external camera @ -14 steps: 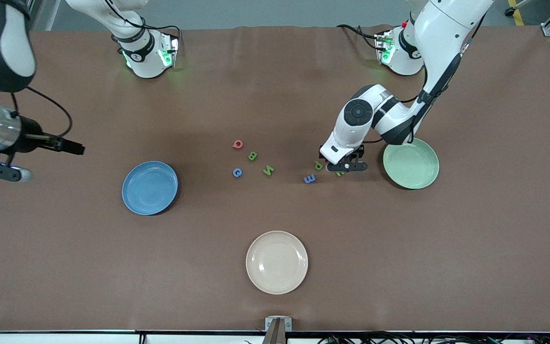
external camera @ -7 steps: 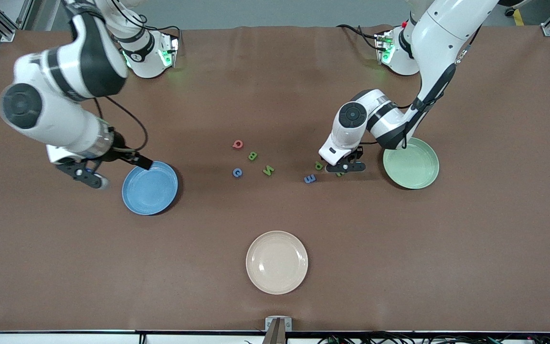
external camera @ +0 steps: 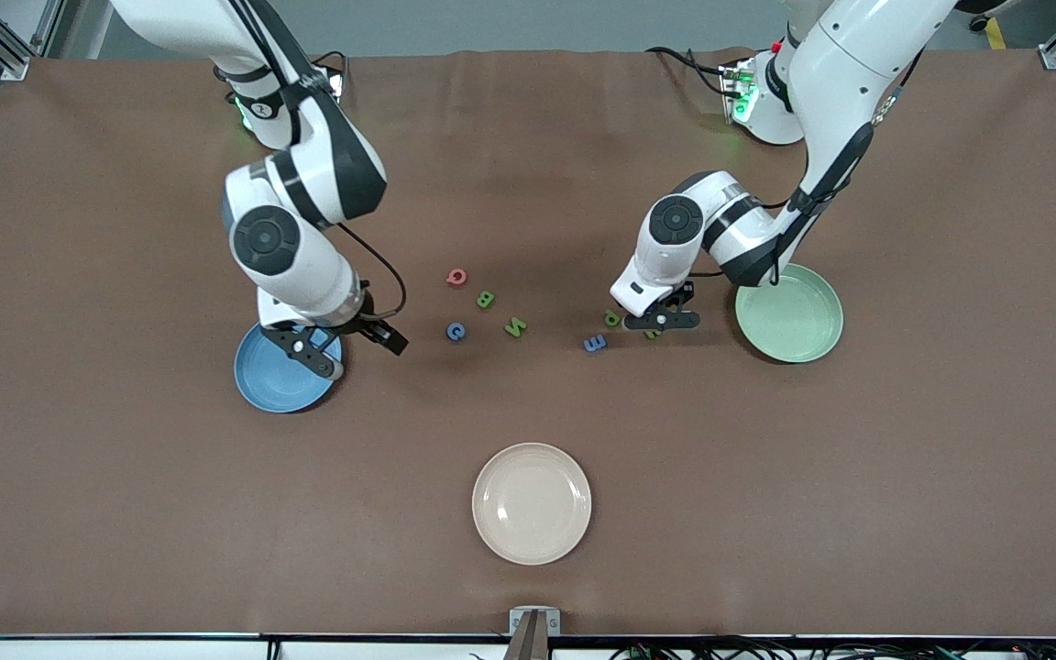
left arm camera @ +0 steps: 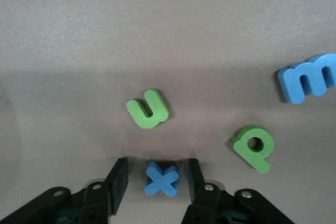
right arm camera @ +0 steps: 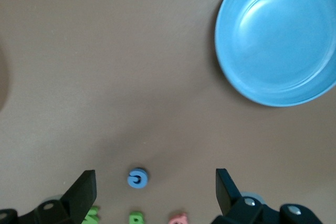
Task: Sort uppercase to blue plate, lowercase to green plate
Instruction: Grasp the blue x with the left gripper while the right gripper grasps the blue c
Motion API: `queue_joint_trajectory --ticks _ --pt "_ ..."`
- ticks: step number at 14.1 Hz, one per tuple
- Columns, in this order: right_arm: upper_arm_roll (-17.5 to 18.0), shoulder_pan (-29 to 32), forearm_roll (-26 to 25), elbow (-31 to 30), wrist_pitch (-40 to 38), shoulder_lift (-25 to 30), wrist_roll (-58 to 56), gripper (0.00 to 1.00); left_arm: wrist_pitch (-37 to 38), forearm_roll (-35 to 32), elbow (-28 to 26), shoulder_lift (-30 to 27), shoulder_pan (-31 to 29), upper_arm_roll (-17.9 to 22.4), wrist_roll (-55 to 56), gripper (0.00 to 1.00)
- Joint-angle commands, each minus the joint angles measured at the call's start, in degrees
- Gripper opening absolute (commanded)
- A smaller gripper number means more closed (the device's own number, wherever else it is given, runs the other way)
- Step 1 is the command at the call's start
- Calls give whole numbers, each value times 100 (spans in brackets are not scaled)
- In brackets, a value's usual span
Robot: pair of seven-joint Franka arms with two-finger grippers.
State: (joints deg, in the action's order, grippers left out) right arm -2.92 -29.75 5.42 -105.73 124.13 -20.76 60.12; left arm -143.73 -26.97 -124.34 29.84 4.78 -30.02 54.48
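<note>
Letters cluster mid-table between the blue plate (external camera: 282,376) and green plate (external camera: 789,313). The front view hides the x under the left arm; only the left wrist view shows the x (left arm camera: 161,179) lying flat between the fingers of the left gripper (left arm camera: 156,181), the jaws partly closed with a small gap on each side, not yet gripping. The u (left arm camera: 148,109), p (left arm camera: 253,147) and m (left arm camera: 308,79) lie just beside it. The right gripper (external camera: 356,346) hangs wide open and empty over the table beside the blue plate; its wrist view shows the G (right arm camera: 137,177) lying between its jaws, well below them.
</note>
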Motion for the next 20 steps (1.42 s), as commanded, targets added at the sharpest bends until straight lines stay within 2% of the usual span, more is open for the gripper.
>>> queue_joint_trajectory --ticks 1,4,10,12,17,18,20 --pt "-59 -294 65 -105 451 -226 482 100 -24 -141 6 74 -13 -30 238 47" --pt "-59 -373 73 -623 1383 -279 554 100 -24 -141 6 110 -13 -30 327 41" --pt "-59 -549 91 -607 2087 -832 677 100 -24 -141 -3 83 -21 -30 485 23" --pt "-59 -611 109 -589 2115 -938 755 96 -6 -141 -3 48 -30 -30 511 17" --pt "-68 -848 91 -581 2167 -1140 992 90 169 -72 -3 -487 -196 -109 432 15" --pt "-68 -883 91 -563 2194 -1210 1063 88 352 -71 -3 -601 -275 -187 389 13" --pt "-68 -953 91 -554 2212 -1264 1081 80 896 -45 -3 -813 -800 -660 135 12"
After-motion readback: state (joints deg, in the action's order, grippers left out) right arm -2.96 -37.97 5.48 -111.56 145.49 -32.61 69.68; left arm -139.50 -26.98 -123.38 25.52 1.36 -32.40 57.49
